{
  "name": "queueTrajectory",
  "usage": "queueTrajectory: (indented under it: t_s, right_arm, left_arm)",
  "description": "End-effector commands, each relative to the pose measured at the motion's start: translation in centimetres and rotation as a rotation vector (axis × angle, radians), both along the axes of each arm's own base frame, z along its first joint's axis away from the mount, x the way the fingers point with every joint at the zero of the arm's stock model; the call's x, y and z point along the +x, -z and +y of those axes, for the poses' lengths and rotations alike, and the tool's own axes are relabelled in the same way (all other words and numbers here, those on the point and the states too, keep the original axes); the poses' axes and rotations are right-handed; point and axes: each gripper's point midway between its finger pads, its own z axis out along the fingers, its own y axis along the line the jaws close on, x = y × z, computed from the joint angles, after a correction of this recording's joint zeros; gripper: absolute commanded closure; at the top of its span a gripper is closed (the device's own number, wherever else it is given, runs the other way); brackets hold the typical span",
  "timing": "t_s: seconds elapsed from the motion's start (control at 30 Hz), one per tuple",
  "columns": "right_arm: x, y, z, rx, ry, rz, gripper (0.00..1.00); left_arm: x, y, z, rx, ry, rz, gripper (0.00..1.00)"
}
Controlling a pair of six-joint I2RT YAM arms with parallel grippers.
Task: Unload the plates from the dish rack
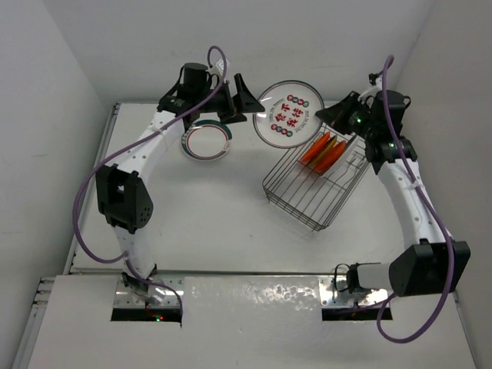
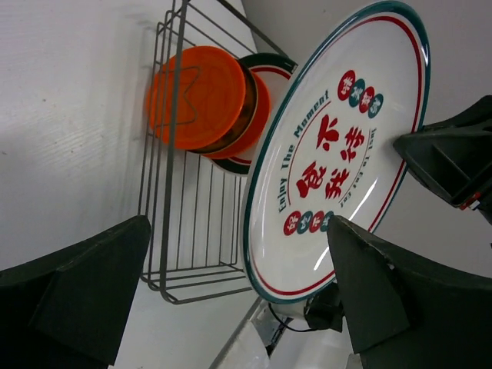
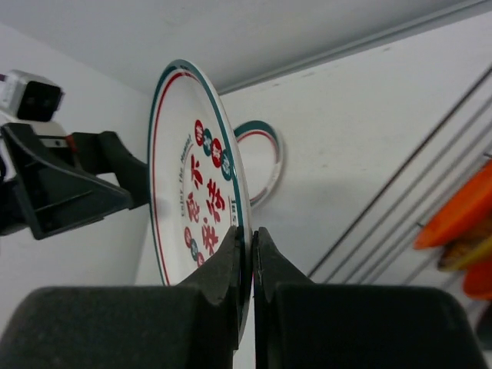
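Observation:
My right gripper (image 3: 247,238) is shut on the rim of a white plate (image 3: 192,192) with a green rim band and red characters. It holds the plate on edge in the air, left of the dish rack (image 1: 307,196). In the top view this plate (image 1: 289,114) is between my right gripper (image 1: 338,117) and my left gripper (image 1: 240,101). The left gripper (image 2: 238,231) is open, its fingers apart by the plate's (image 2: 338,146) left edge. Orange plates (image 1: 323,150) stand in the rack's (image 2: 177,231) dividers, with a green-rimmed one (image 2: 265,65) behind them.
Another green-rimmed plate (image 1: 207,141) lies flat on the table under the left arm; it also shows in the right wrist view (image 3: 265,161). White walls close in the back and sides. The rack sits at an angle at the right.

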Motion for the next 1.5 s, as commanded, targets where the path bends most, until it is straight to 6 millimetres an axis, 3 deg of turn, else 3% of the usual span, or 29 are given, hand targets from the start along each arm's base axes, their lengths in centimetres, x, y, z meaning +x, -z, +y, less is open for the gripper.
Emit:
queueTrajectory:
  t_s: [0.0,0.07,0.13,0.17,0.2,0.33,0.37,0.4,0.43,0.47,0.5,0.53,0.57,0.6,0.63,0.67,0.7,0.73,0.87,0.9,0.93,1.0,1.03,1.13,1.2,1.27,1.3,1.47]
  right_arm:
    - [-0.1,-7.7,4.3,0.197,-0.196,-0.276,1.0]
    - [0.3,-7.7,5.0,0.215,-0.211,-0.273,1.0]
    - [0.8,-7.2,5.7,0.232,-0.223,-0.266,1.0]
    - [1.0,-7.1,5.7,0.25,-0.215,-0.256,1.0]
    - [1.2,-6.7,5.9,0.257,-0.213,-0.254,1.0]
    - [1.8,-5.0,6.2,0.303,-0.215,-0.203,1.0]
    - [1.8,-4.4,6.3,0.303,-0.223,-0.189,0.85]
    - [1.8,-3.1,6.1,0.299,-0.207,-0.126,0.53]
    - [1.9,-1.8,5.5,0.24,-0.178,-0.09,0.12]
    - [3.0,-2.9,3.3,0.157,-0.052,-0.105,0.01]
    - [1.8,1.3,1.2,0.041,0.055,0.099,0.01]
    - [1.4,2.7,-1.0,-0.116,0.133,0.161,0.01]
    - [1.7,0.4,-4.6,-0.22,0.315,0.166,0.01]
    - [-1.0,3.1,-6.5,-0.332,0.363,0.341,0.01]
    - [-1.2,3.9,-7.9,-0.403,0.407,0.41,0.01]
    - [-2.2,3.0,-9.5,-0.47,0.469,0.44,0.01]
    - [-2.5,2.9,-10.1,-0.498,0.489,0.453,0.01]
    - [-2.7,2.9,-10.6,-0.526,0.501,0.457,0.01]
    - [-3.1,3.0,-11.1,-0.573,0.492,0.458,0.01]
    - [-3.2,3.2,-11.2,-0.591,0.484,0.463,0.01]
    - [-3.2,3.4,-11.3,-0.601,0.477,0.471,0.01]
    - [-3.1,4.1,-11.4,-0.63,0.46,0.503,0.01]
    - [-3.1,4.4,-11.5,-0.643,0.46,0.52,0.01]
    - [-2.6,5.7,-11.9,-0.683,0.463,0.574,0.01]
    - [-1.9,6.8,-12.2,-0.697,0.472,0.599,0.02]
    - [-0.9,7.2,-12.4,-0.707,0.494,0.589,0.08]
    - [0.0,7.8,-12.3,-0.708,0.489,0.594,0.1]
    - [2.4,10.5,-11.9,-0.712,0.477,0.645,0.37]
  left_arm:
    - [1.1,-1.9,0.9,-0.042,-0.013,-0.037,0.05]
    - [0.7,-1.4,0.6,-0.059,0.011,-0.028,0.15]
    - [0.5,-1.3,0.5,-0.073,0.014,-0.021,0.56]
    - [0.5,-1.0,0.6,-0.066,0.009,-0.008,0.86]
    - [0.7,-0.6,0.7,-0.055,0.002,-0.005,0.98]
    - [1.6,0.9,1.6,-0.039,-0.034,0.032,1.0]
    - [1.9,1.3,2.0,-0.043,-0.05,0.034,1.0]
    - [2.6,1.7,2.8,-0.037,-0.102,0.049,1.0]
    - [3.5,2.6,5.1,-0.019,-0.188,0.067,1.0]
    - [4.1,3.7,7.3,0.009,-0.273,0.107,1.0]
    - [5.3,5.2,10.2,0.043,-0.421,0.153,1.0]
    - [6.2,6.4,14.5,0.057,-0.534,0.197,1.0]
    - [6.1,8.6,16.6,0.081,-0.593,0.251,1.0]
    - [6.7,9.6,18.7,0.114,-0.658,0.256,1.0]
    - [7.6,10.9,20.7,0.141,-0.702,0.266,1.0]
    - [8.0,11.8,21.5,0.169,-0.712,0.263,1.0]
    - [8.4,12.4,21.7,0.178,-0.716,0.267,1.0]
    - [9.4,13.9,23.1,0.175,-0.735,0.29,1.0]
    - [11.4,16.5,24.2,0.151,-0.736,0.322,1.0]
    - [11.7,18.7,24.6,0.198,-0.739,0.353,1.0]
    - [12.2,18.3,24.7,0.207,-0.733,0.353,1.0]
    - [12.4,19.5,24.6,0.218,-0.711,0.377,1.0]
    - [12.2,20.5,24.5,0.23,-0.701,0.407,0.99]
    - [11.3,21.6,24.3,0.231,-0.692,0.435,0.76]
    - [10.1,21.7,24.3,0.246,-0.7,0.449,0.66]
    - [8.9,21.8,24.5,0.287,-0.712,0.463,0.29]
    - [7.8,21.3,24.5,0.297,-0.71,0.471,0.04]
    - [4.0,19.3,26.1,0.407,-0.756,0.463,0.0]
